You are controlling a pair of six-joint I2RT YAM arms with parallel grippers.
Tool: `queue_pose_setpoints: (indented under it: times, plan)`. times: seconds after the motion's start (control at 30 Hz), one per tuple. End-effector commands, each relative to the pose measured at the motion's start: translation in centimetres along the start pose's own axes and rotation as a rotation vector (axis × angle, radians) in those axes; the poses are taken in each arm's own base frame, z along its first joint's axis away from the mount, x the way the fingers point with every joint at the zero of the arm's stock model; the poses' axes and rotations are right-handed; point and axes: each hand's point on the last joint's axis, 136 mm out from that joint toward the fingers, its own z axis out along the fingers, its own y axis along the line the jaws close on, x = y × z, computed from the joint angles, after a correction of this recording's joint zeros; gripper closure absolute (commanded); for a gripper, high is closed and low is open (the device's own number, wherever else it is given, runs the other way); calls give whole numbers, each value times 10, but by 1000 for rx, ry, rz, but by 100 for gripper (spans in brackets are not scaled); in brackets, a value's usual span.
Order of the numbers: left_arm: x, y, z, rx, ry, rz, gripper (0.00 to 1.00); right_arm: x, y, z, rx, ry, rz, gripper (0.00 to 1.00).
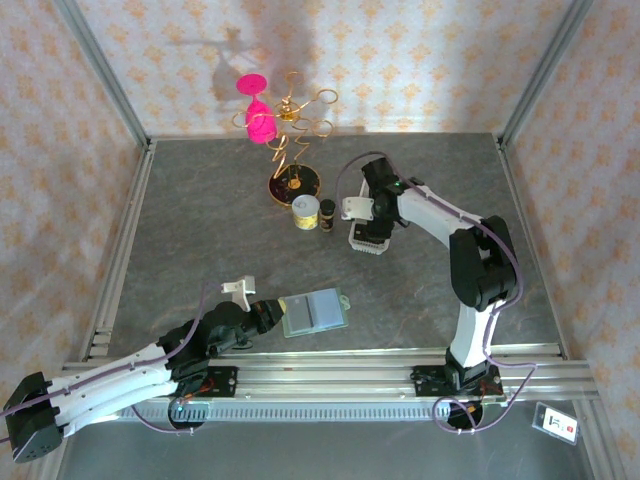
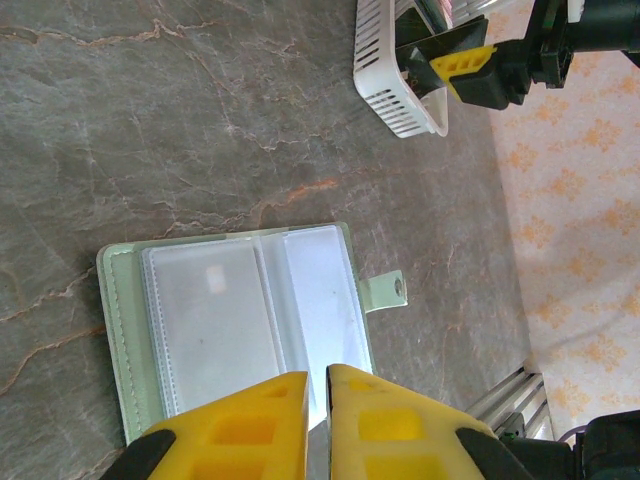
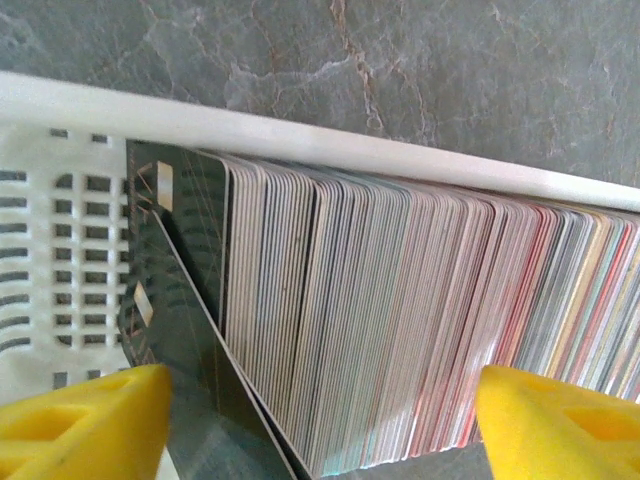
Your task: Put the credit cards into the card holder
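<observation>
The card holder (image 1: 315,311) (image 2: 240,320) lies open and flat near the table's front edge, sage-green with clear grey-blue pockets and its snap tab (image 2: 385,292) pointing right. My left gripper (image 1: 265,315) (image 2: 318,385) is nearly shut, its yellow fingertips resting at the holder's near edge. The credit cards (image 3: 400,320) stand as a tightly packed row of edges in a white slotted basket (image 1: 368,238) (image 3: 60,250) (image 2: 395,80). One dark green card (image 3: 190,400) leans tilted at the row's left end. My right gripper (image 1: 368,225) (image 3: 320,400) is open wide over the basket, its fingers straddling the row.
At the back stands a gold wire stand (image 1: 290,115) on a dark round base, holding pink glasses (image 1: 255,105). A small yellow-white jar (image 1: 305,213) and a dark bottle (image 1: 327,214) stand just left of the basket. Aluminium rails (image 1: 340,365) run along the front edge.
</observation>
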Motion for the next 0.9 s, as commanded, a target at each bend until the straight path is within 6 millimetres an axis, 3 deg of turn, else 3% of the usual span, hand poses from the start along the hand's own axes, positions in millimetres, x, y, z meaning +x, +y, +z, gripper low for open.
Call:
queue_pose_setpoints:
  times: [0.0, 0.33, 0.87]
  plan:
    - [-4, -8, -1, 26, -17, -5, 87, 7, -5, -9, 23, 24, -8, 19]
    - [-3, -7, -1, 25, -18, -6, 87, -1, -6, 4, 42, 51, -70, 13]
    - [-3, -7, -1, 26, -18, -7, 88, -20, -24, -9, 111, 1, -67, 33]
